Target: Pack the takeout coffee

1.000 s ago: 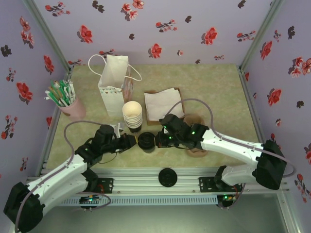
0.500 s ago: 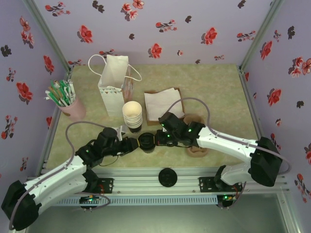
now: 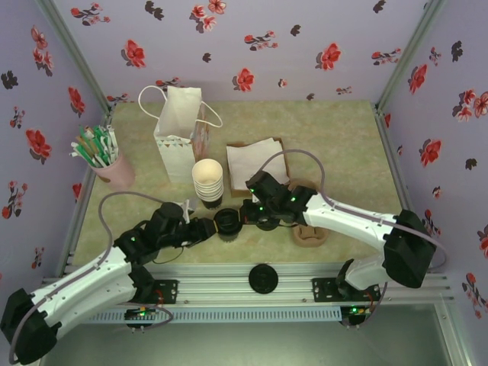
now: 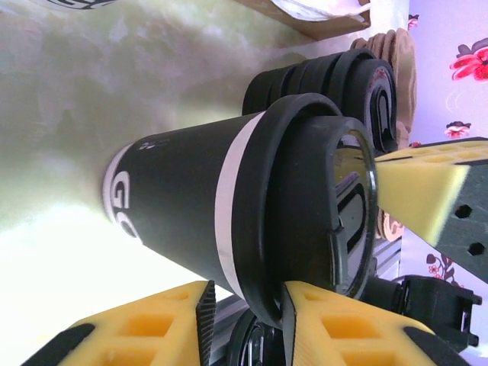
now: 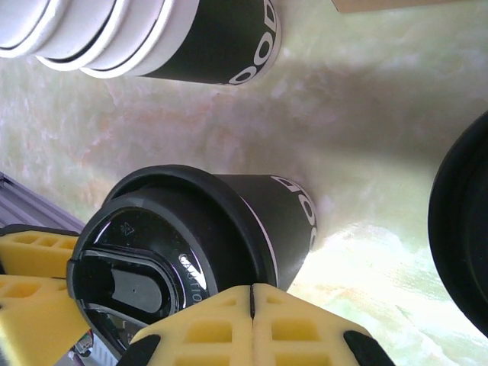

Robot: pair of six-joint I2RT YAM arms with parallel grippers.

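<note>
Top external shows the left claw [image 3: 213, 228] now parted beside the takeout coffee [image 3: 227, 222], right claw [image 3: 245, 219] still together.

Quick count: one lidded coffee [image 3: 227, 224], one stack of open cups [image 3: 207, 183] (at least three rims, can't tell exactly), one stack of spare lids [image 4: 335, 84], one loose black disc [image 3: 262, 278], one paper bag [image 3: 177, 133], one pink cup [image 3: 116, 172] of straws [image 3: 95, 146], too many to count, one napkin pile [image 3: 257, 164], one pile of brown rounds [image 3: 309, 235].
</note>
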